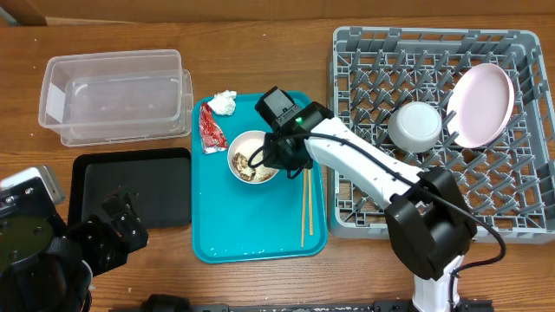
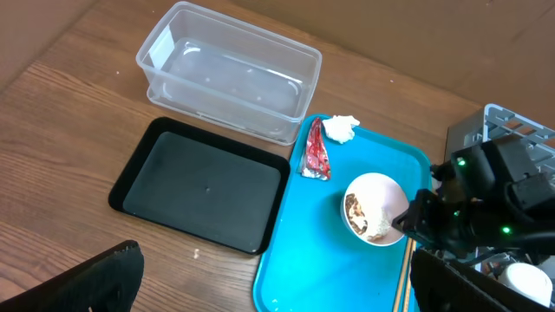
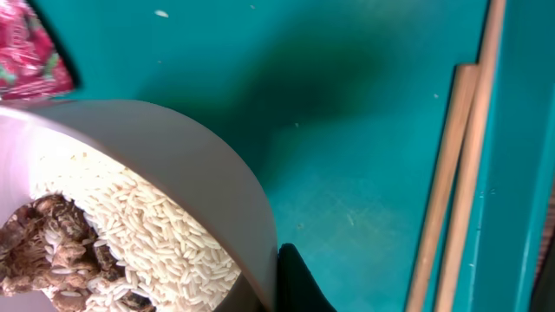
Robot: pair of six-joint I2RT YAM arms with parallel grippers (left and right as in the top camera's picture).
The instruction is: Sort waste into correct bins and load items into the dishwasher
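At the counter's front-left corner the left gripper (image 1: 121, 224) hung spread wide by the black tray (image 1: 165, 186). Mid-counter, the teal tray (image 1: 251, 234) carried the chopsticks (image 1: 305, 208) beside the pinkish bowl (image 2: 381, 192) of rice (image 3: 156, 234) and brown scraps. The right gripper (image 1: 270, 156) sat at the bowl's rim (one finger on the outer wall; whether it was clamped could not be told). Beyond lay the red wrapper (image 1: 211, 130) and the tissue (image 1: 225, 103). The clear tub (image 1: 117, 91) stood at the far-left corner. Along the right edge the rack (image 1: 512, 191) held a white bowl (image 1: 416, 126) and a pink plate (image 1: 479, 104).
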